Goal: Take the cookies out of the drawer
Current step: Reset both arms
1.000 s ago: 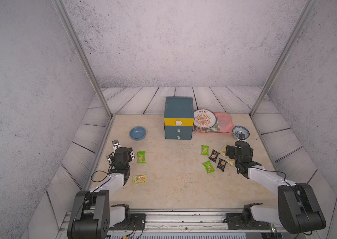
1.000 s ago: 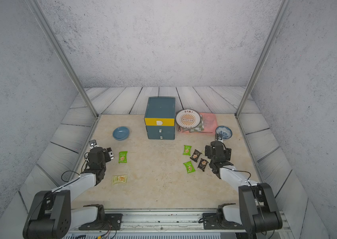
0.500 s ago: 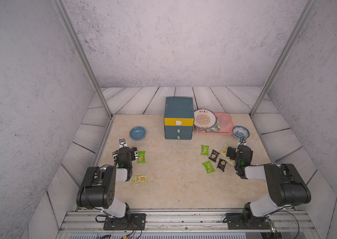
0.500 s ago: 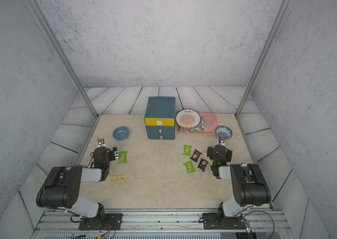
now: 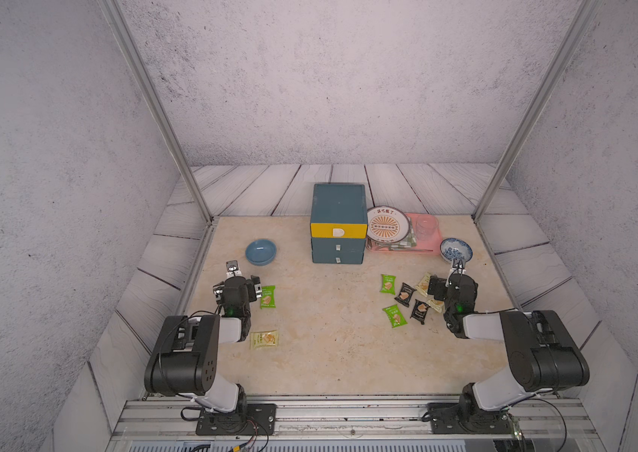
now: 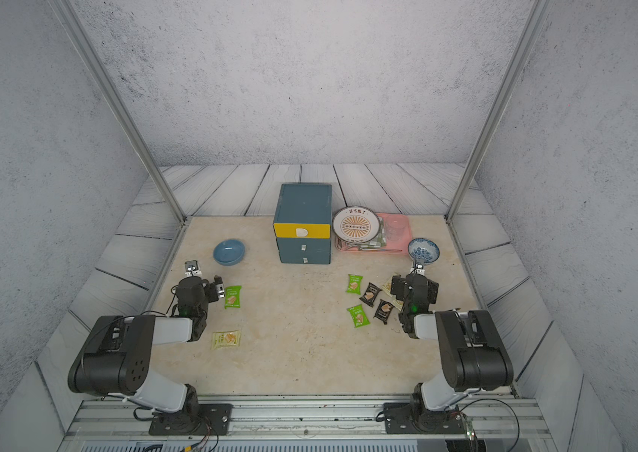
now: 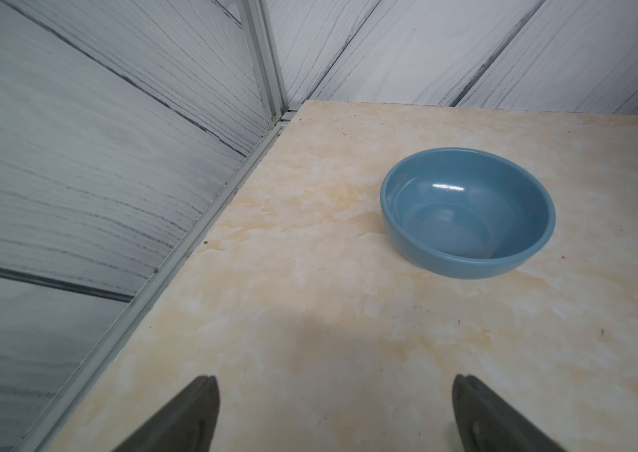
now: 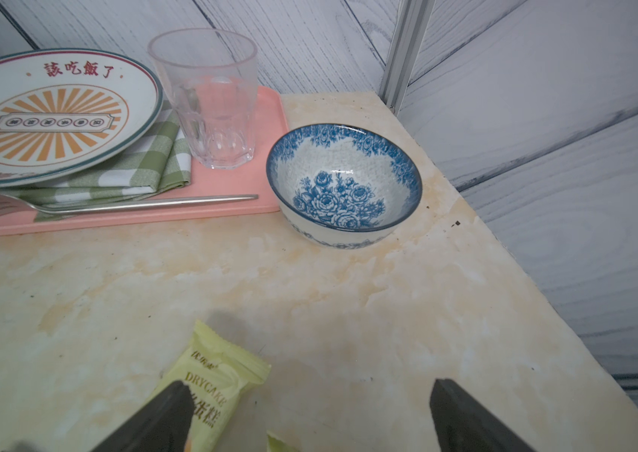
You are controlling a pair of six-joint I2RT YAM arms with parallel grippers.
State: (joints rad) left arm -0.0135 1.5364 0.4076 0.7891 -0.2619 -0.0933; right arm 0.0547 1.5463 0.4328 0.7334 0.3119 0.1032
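Note:
The cookies lie on the tabletop as small packets. One green packet [image 5: 267, 296] and a pale yellow packet [image 5: 264, 339] are at the left. Several green, black and pale yellow ones [image 5: 405, 294] are clustered at the right. The blue drawer unit [image 5: 337, 203] stands at the back with its yellow top drawer [image 5: 338, 231] and both lower drawers shut. My left gripper [image 5: 237, 285] [image 7: 335, 385] is open and empty, just left of the green packet. My right gripper [image 5: 453, 285] [image 8: 309, 385] is open and low, with one finger over a pale yellow packet [image 8: 215, 375].
A plain blue bowl [image 5: 261, 251] [image 7: 466, 211] sits beyond the left gripper. Beyond the right gripper is a blue-flowered bowl [image 8: 344, 184]. Beside it a pink tray [image 8: 266, 117] carries a plate [image 8: 47, 113], a glass [image 8: 211, 98], a checked cloth and a fork. The frame posts and side walls are close.
Both arms have folded up, their big joints swinging forward toward the grippers. The grippers stay almost in place and open. No packet has moved.

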